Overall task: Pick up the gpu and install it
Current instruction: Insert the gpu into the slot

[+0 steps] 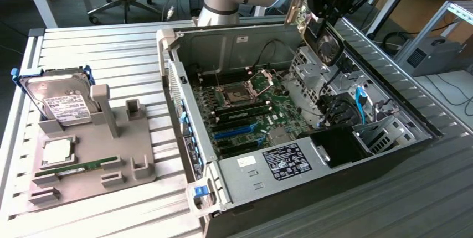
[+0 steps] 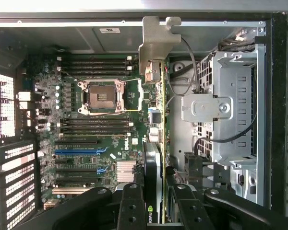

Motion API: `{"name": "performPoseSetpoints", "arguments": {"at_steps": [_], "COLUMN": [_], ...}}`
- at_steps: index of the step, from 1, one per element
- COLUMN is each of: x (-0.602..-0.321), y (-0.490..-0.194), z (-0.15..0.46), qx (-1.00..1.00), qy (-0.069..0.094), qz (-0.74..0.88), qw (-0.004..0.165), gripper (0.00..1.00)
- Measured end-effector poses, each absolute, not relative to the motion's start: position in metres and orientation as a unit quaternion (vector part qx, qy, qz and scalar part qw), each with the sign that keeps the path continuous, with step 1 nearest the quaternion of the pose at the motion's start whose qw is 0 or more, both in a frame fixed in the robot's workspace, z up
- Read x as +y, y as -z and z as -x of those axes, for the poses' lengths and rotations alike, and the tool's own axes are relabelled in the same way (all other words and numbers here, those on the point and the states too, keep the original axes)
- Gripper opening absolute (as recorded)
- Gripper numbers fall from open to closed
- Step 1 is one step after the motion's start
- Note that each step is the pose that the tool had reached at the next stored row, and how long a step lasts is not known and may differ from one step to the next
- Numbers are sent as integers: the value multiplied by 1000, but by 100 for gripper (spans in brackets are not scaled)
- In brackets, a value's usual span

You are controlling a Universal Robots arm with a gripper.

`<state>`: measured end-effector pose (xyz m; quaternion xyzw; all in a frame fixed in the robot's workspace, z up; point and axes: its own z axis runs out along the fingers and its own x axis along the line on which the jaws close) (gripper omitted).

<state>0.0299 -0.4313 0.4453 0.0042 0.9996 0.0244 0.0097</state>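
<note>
Exterior view: a large open black-and-grey steel computer case lies on its side on the slatted metal table, its green motherboard exposed. Above the drive-bay end, toward the exterior view's right, hangs the gpu, a thin black card with a round fan. The black gripper has its jaws clamped against both faces of the card. In the wrist view the card is edge-on, with its grey metal bracket at the end away from the fingers. It seems to lie to the right of the long blue expansion slot. Doing this step well means squaring it to that slot, plumb, clear of the black cables.
</note>
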Motion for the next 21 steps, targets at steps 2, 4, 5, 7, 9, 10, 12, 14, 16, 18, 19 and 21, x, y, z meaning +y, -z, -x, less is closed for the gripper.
{"name": "performPoseSetpoints", "arguments": {"at_steps": [2, 4, 5, 7, 9, 10, 12, 14, 16, 18, 19, 21], "x": [-431, -431, -431, -431, -431, -431, -431, -431, -431, -431, -431, -431], "y": [-445, -445, -445, -445, -445, -445, -445, -445, -445, -445, -445, -445], "z": [-30, -30, -30, -30, -30, -30, -30, -30, -30, -30, -30, -30], "qx": [1000, 1000, 1000, 1000, 1000, 1000, 998, 995, 993, 991, 990, 987], "qy": [-24, -24, -24, -24, -24, -25, -25, -25, -25, -25, -26, -26], "qz": [-4, -4, -4, -4, 4, 15, 54, 93, 112, 130, 139, 157], "qw": [10, 10, 10, 10, 9, 9, 8, 7, 7, 6, 6, 6], "gripper": [27, 27, 27, 27, 27, 27, 27, 27, 27, 27, 27, 27]}}
